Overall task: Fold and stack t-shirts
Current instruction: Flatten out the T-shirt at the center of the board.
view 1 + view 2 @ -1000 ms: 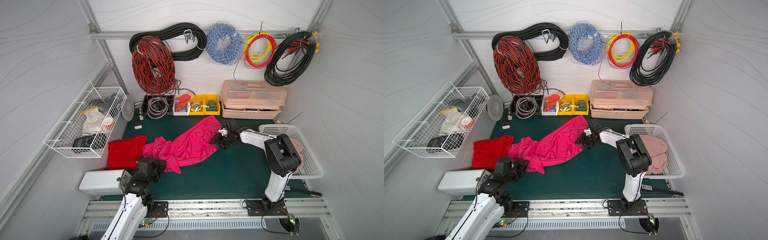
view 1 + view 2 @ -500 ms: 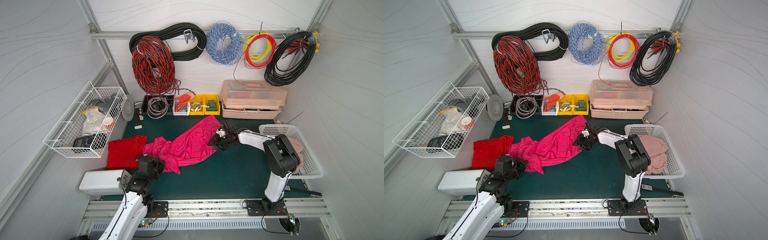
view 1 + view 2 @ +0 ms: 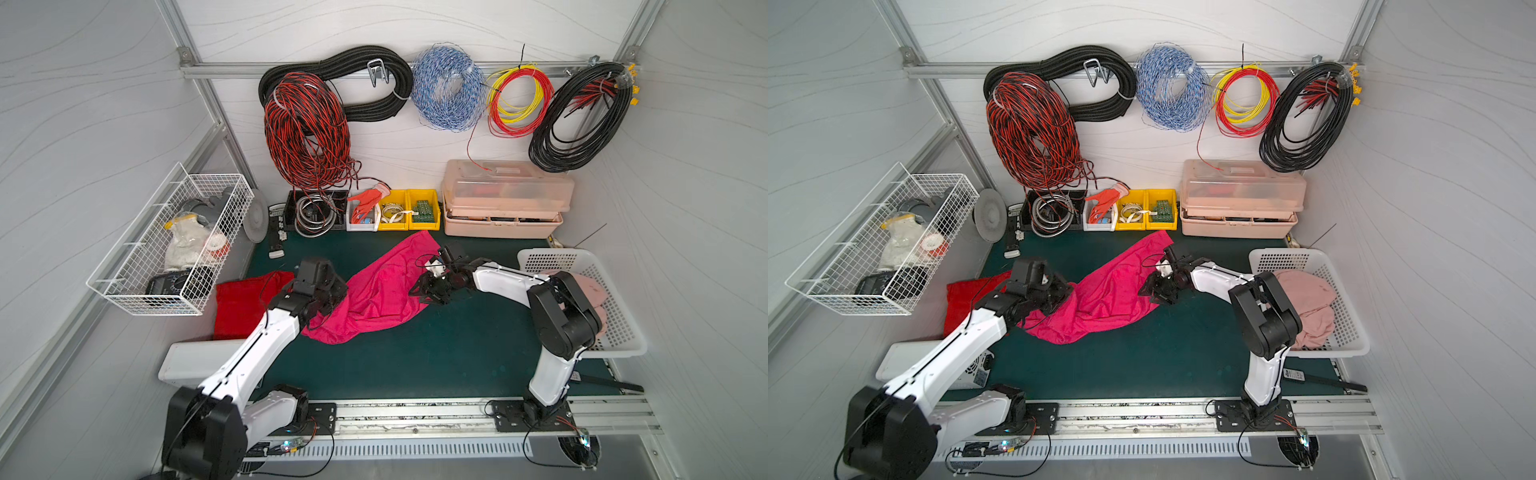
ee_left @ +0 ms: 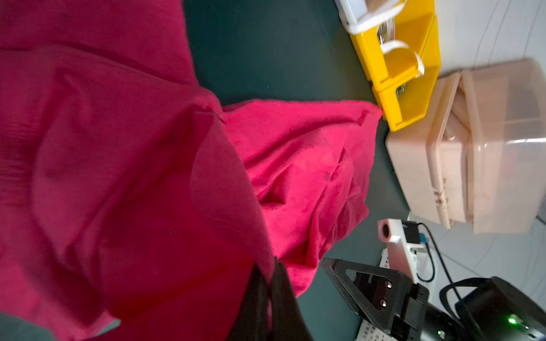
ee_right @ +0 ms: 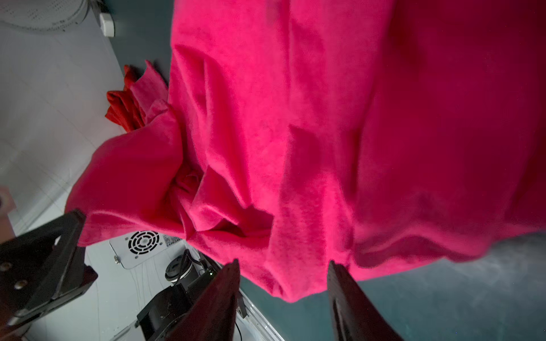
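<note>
Magenta-pink soft cloth t-shirt [image 3: 382,291] is seen crumpled across the middle of the dark green table mat [image 3: 436,357], one end pinched in the closed left gripper [image 4: 267,292], apparently so that it can be drawn flat for folding. The right gripper [image 5: 283,280] is held with jaws apart astride the opposite hem, nothing clamped. A deep red t-shirt [image 3: 245,303] is laid just beside it, probably as the stack's base. No writing can be read; the sticker on the white fan-grilled box [image 5: 141,245] is too small.
</note>
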`<state>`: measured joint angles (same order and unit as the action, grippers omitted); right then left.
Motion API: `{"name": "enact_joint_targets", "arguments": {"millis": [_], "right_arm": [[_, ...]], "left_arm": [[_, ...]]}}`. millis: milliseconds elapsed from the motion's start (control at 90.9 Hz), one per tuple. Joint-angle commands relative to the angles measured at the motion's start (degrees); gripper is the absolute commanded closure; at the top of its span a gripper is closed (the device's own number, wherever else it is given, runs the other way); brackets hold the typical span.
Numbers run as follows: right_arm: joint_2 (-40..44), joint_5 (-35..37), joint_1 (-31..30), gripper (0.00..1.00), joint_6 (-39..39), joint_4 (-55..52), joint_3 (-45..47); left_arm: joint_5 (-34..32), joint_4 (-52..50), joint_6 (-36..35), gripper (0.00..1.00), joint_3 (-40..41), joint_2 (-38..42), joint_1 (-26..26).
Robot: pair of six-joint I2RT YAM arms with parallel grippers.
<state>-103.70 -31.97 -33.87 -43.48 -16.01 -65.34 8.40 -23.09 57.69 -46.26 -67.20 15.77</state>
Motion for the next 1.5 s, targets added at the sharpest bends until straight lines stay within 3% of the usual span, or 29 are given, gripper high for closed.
{"name": "enact_joint_targets", "arguments": {"millis": [0, 165, 319, 550, 748, 1101, 1486], "right_arm": [[3.4, 0.2, -1.2, 0.47, 1.9, -1.1, -2.0], [3.1, -0.6, -1.3, 0.47, 1.9, -0.7, -2.2], [3.8, 2.4, 0.6, 0.47, 2.6, -0.1, -0.2], [2.5, 4.2, 6.6, 0.47, 5.0, -2.8, -1.2], [-0.5, 3.4, 10.7, 0.47, 4.6, -1.6, -4.4], [-14.9, 2.3, 9.9, 0.50, 2.0, -2.5, -18.8], [-21.9, 4.7, 7.9, 0.50, 2.2, -5.6, -27.9]], "left_arm": [[1.7, 3.6, -2.1, 1.00, -4.2, -5.3, 1.6], [2.9, 6.2, -1.8, 1.00, -5.3, -9.6, 5.7], [-1.9, 1.3, -4.6, 1.00, -5.7, -5.5, 7.4], [-10.5, -17.5, -13.1, 1.00, -11.8, 6.4, 7.4], [-17.4, -33.1, -13.3, 1.00, -13.2, 16.4, 7.4], [-14.1, -39.3, -7.5, 1.00, -6.8, 24.9, 7.4], [-16.1, -44.9, -7.4, 1.00, -7.8, 30.6, 7.4]]}}
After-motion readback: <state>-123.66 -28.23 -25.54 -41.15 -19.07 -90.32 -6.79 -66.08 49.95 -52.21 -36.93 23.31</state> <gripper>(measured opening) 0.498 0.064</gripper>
